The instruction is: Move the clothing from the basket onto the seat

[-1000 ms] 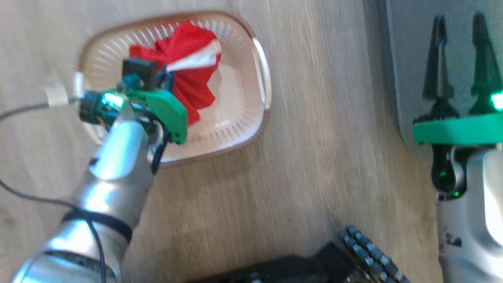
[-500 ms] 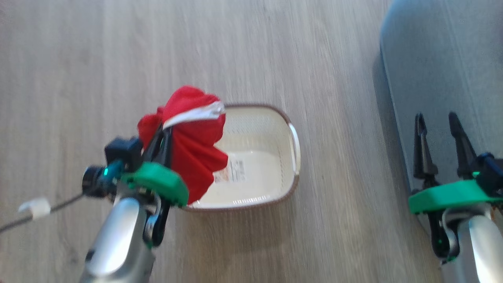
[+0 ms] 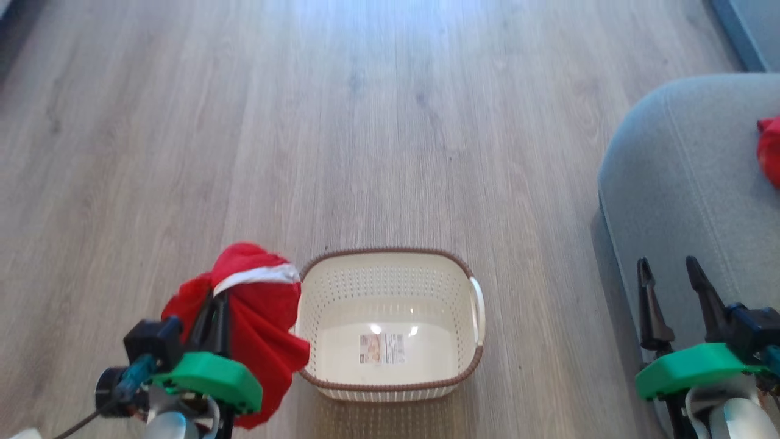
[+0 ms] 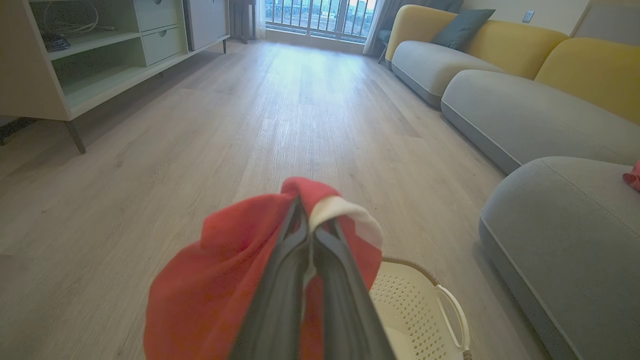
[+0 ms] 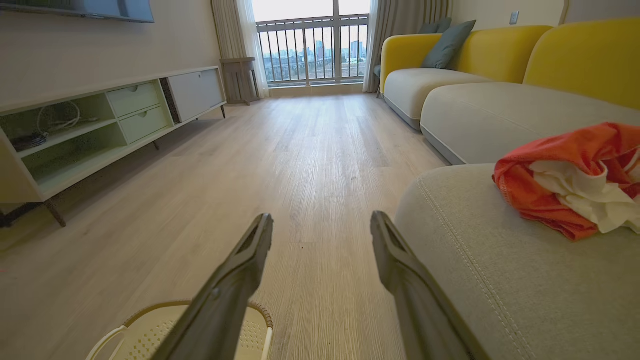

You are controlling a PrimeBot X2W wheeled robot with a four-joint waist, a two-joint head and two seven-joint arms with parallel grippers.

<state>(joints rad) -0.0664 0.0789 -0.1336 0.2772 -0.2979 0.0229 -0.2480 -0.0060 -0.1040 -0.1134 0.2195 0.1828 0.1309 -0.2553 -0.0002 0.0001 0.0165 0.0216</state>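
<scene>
My left gripper is clenching a red garment, which is bunching around my fingers, raised at the basket's left rim. My right gripper is gaping wide beside the seat, where a second garment is lying.

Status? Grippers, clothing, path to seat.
Left gripper shut on red garment, outside empty basket. Right gripper open, by seat. Second red garment on seat; no obstruction seen.

We see a pale wood-plank floor carrying the cream perforated basket near us, left of the grey seat; a red garment lies on the seat's far right.
</scene>
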